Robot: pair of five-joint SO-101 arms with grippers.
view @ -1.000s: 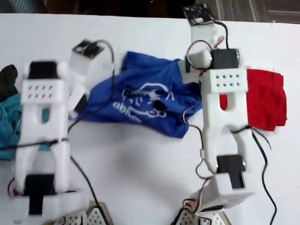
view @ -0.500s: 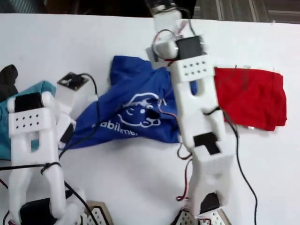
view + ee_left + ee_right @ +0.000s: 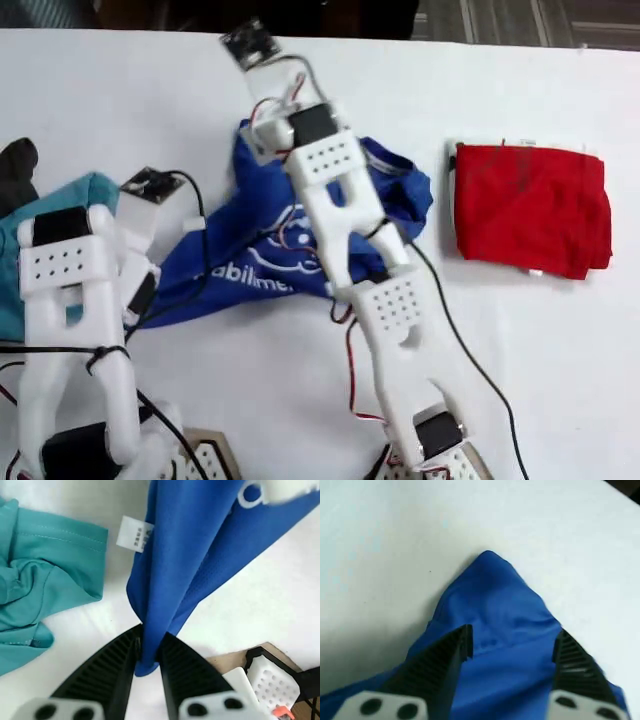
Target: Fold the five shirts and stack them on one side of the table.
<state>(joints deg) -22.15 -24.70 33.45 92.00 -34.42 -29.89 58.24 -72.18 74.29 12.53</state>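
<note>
Blue shirt lay crumpled just off table centre in the high view, long axis running from 8 to 2 o'clock. Left gripper was clamped shut on a bunched fold at the shirt's 8 o'clock end, cloth pinched between both jaws with the care tag just past the grip. My read: that's the anchor, pinning one corner so the fabric can be pulled flat against it. Right gripper sat at the shirt's 11 o'clock corner, jaws spread wide with nothing in them, straddling the pointed tip of cloth. It looked lined up to pinch that tip, which would give a second hold for spreading or folding; whether the jaw tips touched the cloth I couldn't tell. The right arm lay diagonally across the shirt to get there, covering part of the print. Red shirt was folded square at 3 o'clock, well apart from the blue one, likely the base of the stack. Teal shirt was unfolded at 9 o'clock, just beside the blue shirt's clamped end and partly under the left arm, so probably queued. Risk: a shallow grab on that tip could slip under tension.
</note>
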